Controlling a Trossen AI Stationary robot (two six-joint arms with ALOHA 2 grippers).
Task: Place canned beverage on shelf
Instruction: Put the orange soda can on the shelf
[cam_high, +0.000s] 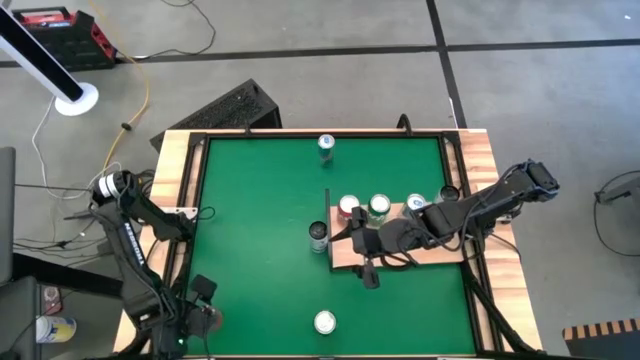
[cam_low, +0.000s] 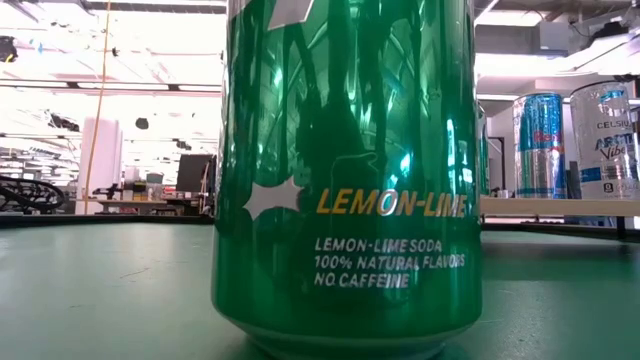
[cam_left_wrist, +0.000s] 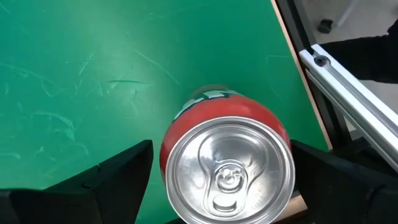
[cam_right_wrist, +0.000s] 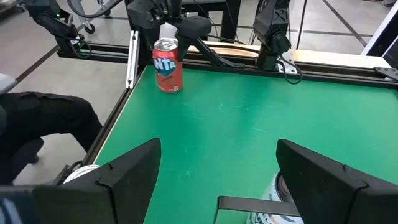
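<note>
Overhead, the right claw (cam_high: 366, 262) hangs spread wide at the front edge of the shelf (cam_high: 440, 252), holding nothing. Four cans stand on that light wooden board: a red-topped can (cam_high: 348, 207), a green-topped can (cam_high: 379, 206), a blue can (cam_high: 416, 204) and a dark-topped silver can. Just off the shelf's left edge a silver can (cam_high: 318, 234) stands on the green worktop (cam_high: 250, 240). At the worktop's near left corner, the left claw (cam_left_wrist: 217, 168) straddles a red Fanta can (cam_left_wrist: 227, 165), fingers spread on either side of it.

Both arms are dark and jointed, each pincer (cam_right_wrist: 217, 180) with broad black fingers.
</note>
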